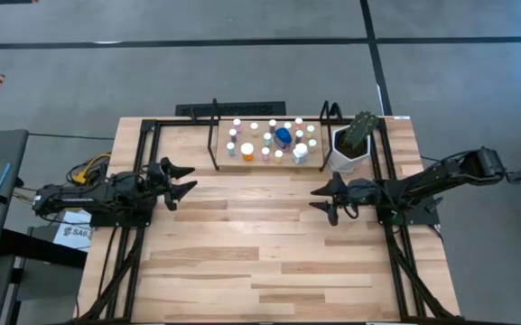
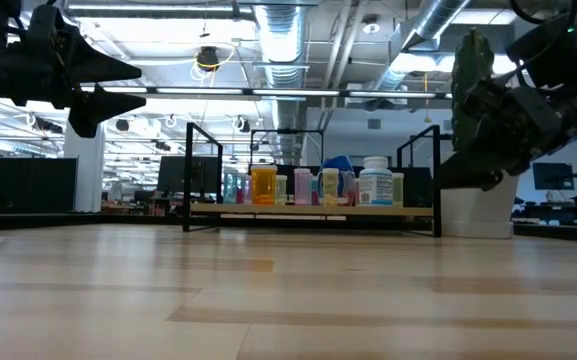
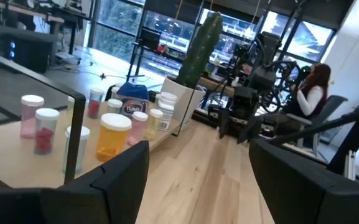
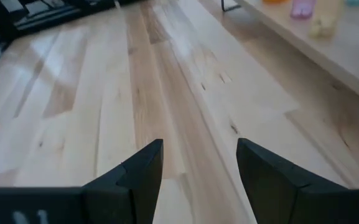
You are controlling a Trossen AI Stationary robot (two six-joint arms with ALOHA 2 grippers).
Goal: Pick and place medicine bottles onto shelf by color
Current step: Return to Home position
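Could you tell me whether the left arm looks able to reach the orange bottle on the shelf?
Probably yes: the left gripper is open and empty, and the orange bottle stands at the open front of the shelf, nothing before it.

Left claw (image 1: 190,179) and right claw (image 1: 314,199) hover open, facing each other, both empty

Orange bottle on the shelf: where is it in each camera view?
High view: orange bottle on the shelf's near edge, left of middle.
Low view: orange bottle left of the shelf's middle.
Left wrist view: the large bottle nearest the camera.
Right wrist view: only an orange sliver at the picture's edge; cannot confirm.
Shared landmark: potted cactus beside the shelf's right end.
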